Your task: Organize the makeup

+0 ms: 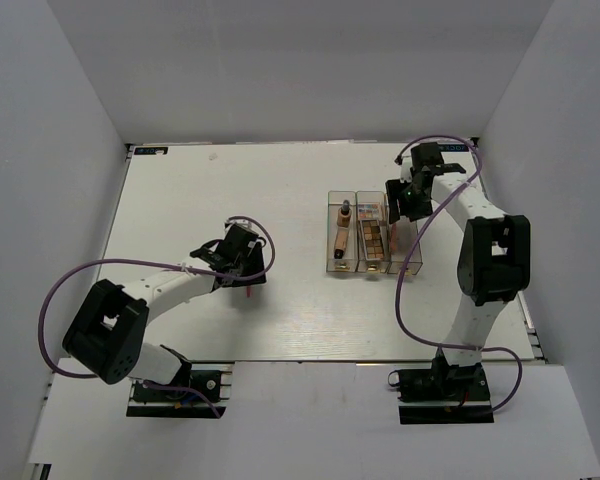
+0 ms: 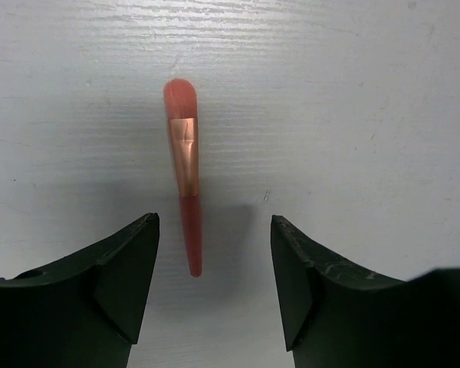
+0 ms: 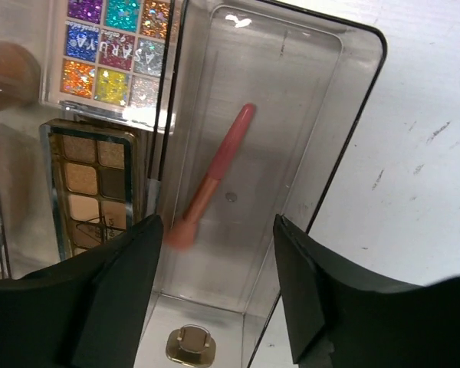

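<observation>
Left gripper (image 2: pixel 215 230) spread wide, empty — salmon-pink stick (image 2: pixel 184 165) flat on the table (image 2: pixel 368 115), handle end between the jaws, long axis along the approach. Left arm nearer. Right gripper (image 3: pixel 215 234) also wide, over the clear box (image 3: pixel 353 107) holding the other stick (image 3: pixel 215 172).

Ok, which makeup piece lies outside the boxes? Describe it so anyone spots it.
Find the left gripper, left of the three clear boxes. Below it on the table lies a salmon-pink brush with a copper band; its twin is boxed.
</observation>
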Robot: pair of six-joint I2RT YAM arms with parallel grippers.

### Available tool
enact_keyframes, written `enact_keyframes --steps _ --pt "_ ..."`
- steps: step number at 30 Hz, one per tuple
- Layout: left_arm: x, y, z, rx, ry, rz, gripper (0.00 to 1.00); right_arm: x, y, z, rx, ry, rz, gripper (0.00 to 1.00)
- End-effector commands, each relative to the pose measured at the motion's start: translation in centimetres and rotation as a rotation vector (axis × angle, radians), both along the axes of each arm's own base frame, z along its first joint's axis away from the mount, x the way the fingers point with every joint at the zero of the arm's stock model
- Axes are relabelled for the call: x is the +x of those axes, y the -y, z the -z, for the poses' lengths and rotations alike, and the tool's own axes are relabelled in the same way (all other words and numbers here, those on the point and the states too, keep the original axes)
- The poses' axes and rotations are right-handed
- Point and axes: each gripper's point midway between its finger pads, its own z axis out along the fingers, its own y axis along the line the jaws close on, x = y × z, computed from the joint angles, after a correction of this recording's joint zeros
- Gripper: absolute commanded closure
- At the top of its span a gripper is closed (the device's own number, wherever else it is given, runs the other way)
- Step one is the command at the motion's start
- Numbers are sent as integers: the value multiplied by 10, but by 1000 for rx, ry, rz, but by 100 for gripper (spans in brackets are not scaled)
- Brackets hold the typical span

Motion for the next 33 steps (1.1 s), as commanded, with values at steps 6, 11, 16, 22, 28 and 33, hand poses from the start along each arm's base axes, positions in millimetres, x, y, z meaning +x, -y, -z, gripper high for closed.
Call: enact_keyframes --steps 6,11,16,22,28,33 --pt "3 2 9 12 -17 22 38 7 -7 -39 81 121 -18 33" --pt "7 -9 16 100 -50 -12 45 3 -7 -62 131 176 -11 33" --pt "8 -13 23 139 -76 -21 50 3 -7 -80 155 233 -18 33" --pt "2 -21 34 195 -133 -33 68 2 -6 -98 197 273 -21 32" --pt "6 -9 17 122 -90 -1 85 0 -9 -117 227 335 -89 11" --pt "26 68 -45 -178 38 223 92 -9 -13 -139 247 460 -183 11"
